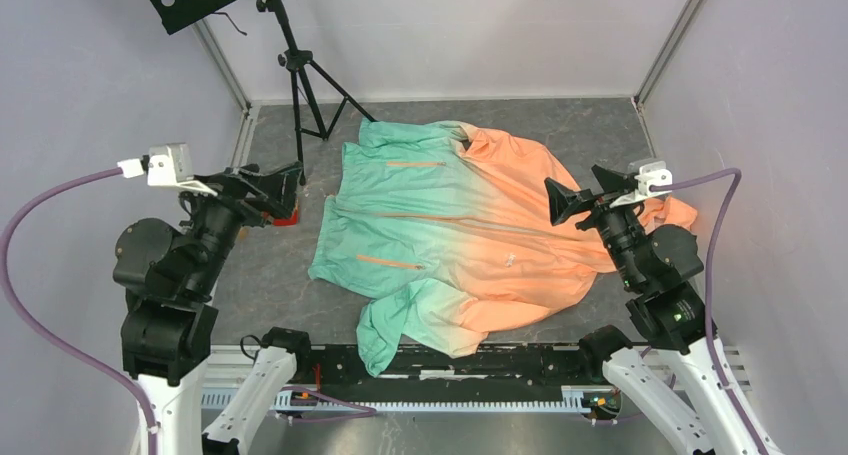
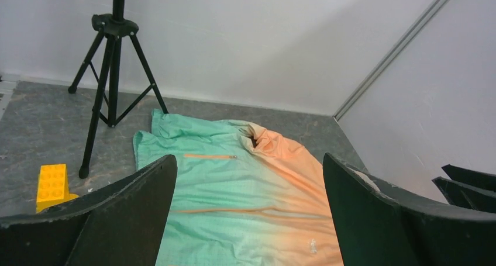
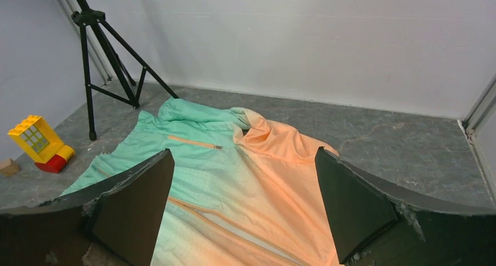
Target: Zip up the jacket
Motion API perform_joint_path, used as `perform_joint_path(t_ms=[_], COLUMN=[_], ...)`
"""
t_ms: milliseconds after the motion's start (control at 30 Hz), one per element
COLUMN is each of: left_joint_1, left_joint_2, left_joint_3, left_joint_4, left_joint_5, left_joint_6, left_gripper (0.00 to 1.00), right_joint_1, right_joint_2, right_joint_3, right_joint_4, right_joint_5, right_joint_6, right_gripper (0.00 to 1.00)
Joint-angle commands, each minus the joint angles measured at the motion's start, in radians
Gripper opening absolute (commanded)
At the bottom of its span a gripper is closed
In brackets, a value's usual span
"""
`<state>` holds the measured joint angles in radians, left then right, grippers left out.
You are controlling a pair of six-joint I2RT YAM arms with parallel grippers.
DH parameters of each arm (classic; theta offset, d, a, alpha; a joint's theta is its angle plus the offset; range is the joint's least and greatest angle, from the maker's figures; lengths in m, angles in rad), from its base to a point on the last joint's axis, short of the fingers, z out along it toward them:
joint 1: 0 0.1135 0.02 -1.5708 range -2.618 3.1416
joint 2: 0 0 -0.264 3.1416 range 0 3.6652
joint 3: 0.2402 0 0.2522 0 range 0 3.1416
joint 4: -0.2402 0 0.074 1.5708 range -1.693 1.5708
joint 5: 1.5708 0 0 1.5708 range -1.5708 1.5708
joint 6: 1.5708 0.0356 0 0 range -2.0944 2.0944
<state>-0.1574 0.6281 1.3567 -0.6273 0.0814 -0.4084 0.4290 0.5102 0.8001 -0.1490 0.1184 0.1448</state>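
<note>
Well, the jacket (image 1: 460, 235) lay spread flat in the middle of the top view, on the grey tabletop (image 1: 570, 125). It was mint green on the frame's left side and faded to peach orange on the right. One sleeve (image 1: 470, 133) bunched at the upper edge, and the other (image 1: 385, 340) trailed down toward the lower centre. Two short orange pocket zips (image 1: 415, 163) showed on the green half, one upper and one lower. How far the front zip was closed, I could not tell.

At the left of the frame hung the left end effector (image 1: 285, 190), off the jacket's green edge and clear of the cloth. Its fingers (image 2: 140, 201) were spread wide with nothing between them. Over on the right, the right end effector (image 1: 563, 199) hovered at the orange side. It too was splayed fully apart and gripped nothing, and its wrist view showed only cloth far below the gap.

Upper left, a black tripod (image 1: 305, 85) stood on the tabletop near the back wall. A yellow block (image 2: 52, 184) sat at the lower left of the left wrist view, beside a tripod leg and apart from the jacket.
</note>
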Motion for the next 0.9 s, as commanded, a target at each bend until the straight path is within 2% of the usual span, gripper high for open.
perform_joint_path(t_ms=[0,67,233,400,533,633,733,867], left_joint_1=[0.007,0.007,0.007,0.007,0.007,0.006,0.005,0.005], left_joint_2=[0.010,0.009,0.008,0.026,0.042,0.048,0.057,0.106], left_joint_3=[-0.039,-0.071,-0.184,-0.308,-0.431,-0.473,-0.449,-0.377], left_joint_4=[-0.003,-0.009,-0.028,-0.047,-0.010,-0.023,-0.088,-0.142], left_joint_5=[0.091,0.113,0.170,0.247,0.312,0.274,0.133,0.046], left_joint_6=[-0.033,-0.041,-0.061,-0.089,-0.127,-0.091,-0.032,0.040], left_gripper=[1.00,1.00,1.00,1.00,1.00,1.00,1.00,1.00], right_joint_1=[-0.005,-0.004,-0.005,-0.004,0.042,0.171,0.280,0.380], right_joint_2=[0.013,0.018,0.070,0.238,0.396,0.533,0.682,0.911], right_joint_3=[-0.008,-0.027,-0.086,-0.096,-0.162,-0.167,-0.138,-0.012], right_joint_4=[-0.010,-0.006,0.059,0.103,0.265,0.391,0.541,0.621], right_joint_5=[0.054,0.045,-0.181,-0.335,-0.468,-0.418,-0.386,-0.316], right_joint_6=[-0.004,-0.011,-0.026,0.142,0.328,0.367,0.399,0.385], right_gripper=[0.97,0.97,0.97,0.97,0.97,0.98,0.99,0.91])
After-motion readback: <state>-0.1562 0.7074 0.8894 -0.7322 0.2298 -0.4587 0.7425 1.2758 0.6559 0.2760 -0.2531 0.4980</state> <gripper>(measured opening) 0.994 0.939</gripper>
